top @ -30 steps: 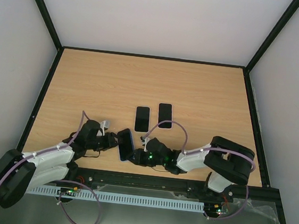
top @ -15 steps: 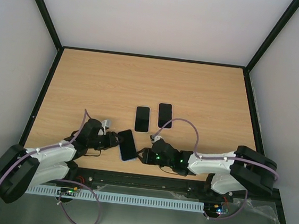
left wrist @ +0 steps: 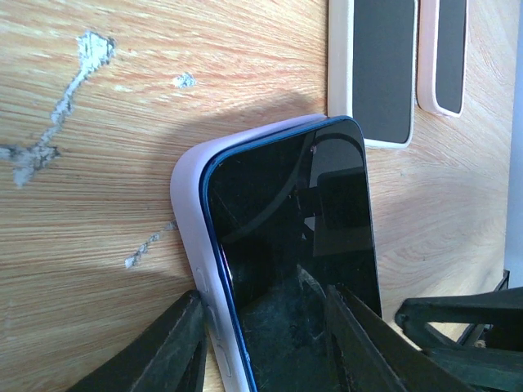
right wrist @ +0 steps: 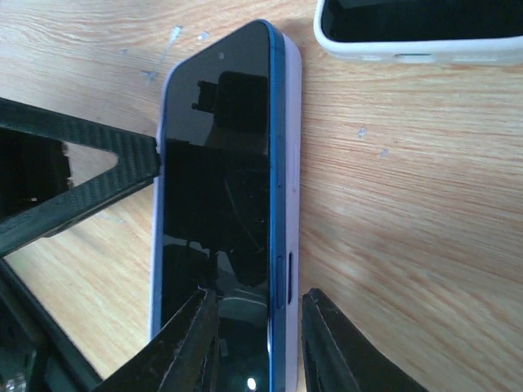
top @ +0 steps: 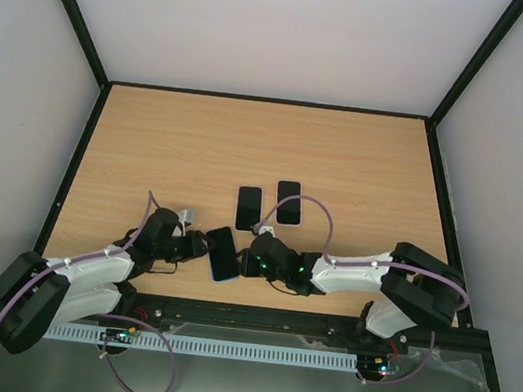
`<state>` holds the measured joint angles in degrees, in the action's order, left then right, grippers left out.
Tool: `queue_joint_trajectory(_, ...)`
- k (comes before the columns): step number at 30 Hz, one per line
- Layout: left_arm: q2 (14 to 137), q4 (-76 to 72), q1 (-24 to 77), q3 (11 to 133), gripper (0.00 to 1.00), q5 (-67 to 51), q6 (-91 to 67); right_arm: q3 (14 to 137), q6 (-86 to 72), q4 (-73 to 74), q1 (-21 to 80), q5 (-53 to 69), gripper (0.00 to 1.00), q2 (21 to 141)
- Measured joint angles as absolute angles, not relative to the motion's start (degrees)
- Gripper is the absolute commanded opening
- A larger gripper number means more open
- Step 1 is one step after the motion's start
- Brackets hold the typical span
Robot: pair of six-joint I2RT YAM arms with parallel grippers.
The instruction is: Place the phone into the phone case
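A blue-framed phone sits in a lilac phone case on the wood near the front edge. The blue frame stands a little above the case wall along one long side. My left gripper is part open over the phone and case, one finger on the case's side and the other over the screen. From the other end, my right gripper straddles the raised long edge, one finger over the screen, one just outside the case. Whether it presses is unclear.
Two more dark-faced cases lie just beyond, side by side: a white one and a pinkish one. Black rails edge the table. Purple cables loop off both arms.
The phone, tipped up a second ago, now lies flatter. My right gripper drew back to the right, then returned to the phone's end with its jaws a little wider. The left gripper stayed put.
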<state>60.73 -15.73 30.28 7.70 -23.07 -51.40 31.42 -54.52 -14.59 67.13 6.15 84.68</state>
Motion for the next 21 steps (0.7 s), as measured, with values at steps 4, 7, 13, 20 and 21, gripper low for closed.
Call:
queue_joint_trajectory(4, 60.73, -15.86, 30.61, 7.68, 0.42, -22.81, -51.68, 32.82, -54.26, -14.85, 67.09, 6.52, 0.26, 88.25)
queue_joint_trajectory(7, 60.45, -15.97, 31.16, 7.60, 0.41, -22.68, -52.12, 33.06, -54.24, -15.59, 67.09, 7.42, 0.18, 89.56)
queue_joint_trajectory(13, 59.99, -15.94, 32.01, 7.33, 0.37, -22.15, -53.43, 32.05, -55.53, -19.16, 67.02, 10.52, 0.11, 90.11)
queue_joint_trajectory(20, 59.96, -17.87, 33.50, 6.33, 0.33, -20.80, -56.27, 29.30, -59.11, -24.91, 66.78, 14.11, 0.12, 90.96)
queue_joint_trajectory(21, 59.96, -18.04, 33.67, 6.26, 0.32, -20.62, -56.77, 28.91, -59.64, -25.61, 66.70, 14.33, 0.12, 90.98)
